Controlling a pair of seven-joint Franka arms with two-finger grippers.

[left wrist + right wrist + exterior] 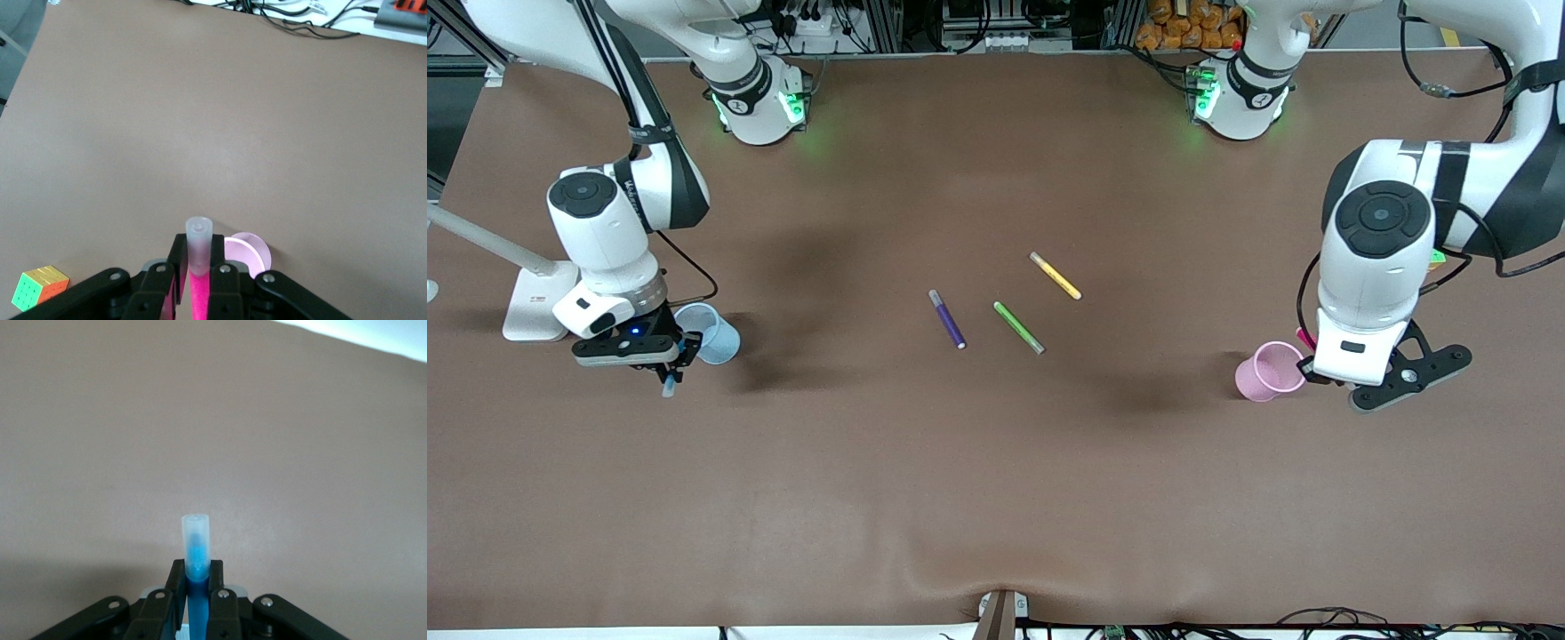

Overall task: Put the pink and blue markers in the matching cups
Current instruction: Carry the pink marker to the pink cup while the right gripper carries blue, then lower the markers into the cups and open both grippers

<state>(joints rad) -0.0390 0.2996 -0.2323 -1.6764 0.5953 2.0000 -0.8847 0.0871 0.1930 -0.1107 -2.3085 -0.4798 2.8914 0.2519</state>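
The pink cup (1267, 372) stands near the left arm's end of the table. My left gripper (1314, 366) hangs just beside it, shut on the pink marker (1305, 338). In the left wrist view the fingers (178, 261) clamp the marker (199, 267), pale end outward, with the cup's rim (248, 250) right next to them. The pale blue cup (710, 332) stands near the right arm's end. My right gripper (669, 363) is beside it, shut on the blue marker (668, 384). The right wrist view shows that marker (196, 553) between the fingers (175, 580), over bare table.
A dark purple pen (947, 318), a green pen (1019, 327) and a yellow pen (1056, 276) lie mid-table. A coloured cube (39, 287) sits near the left arm. A white stand (534, 302) is by the right arm.
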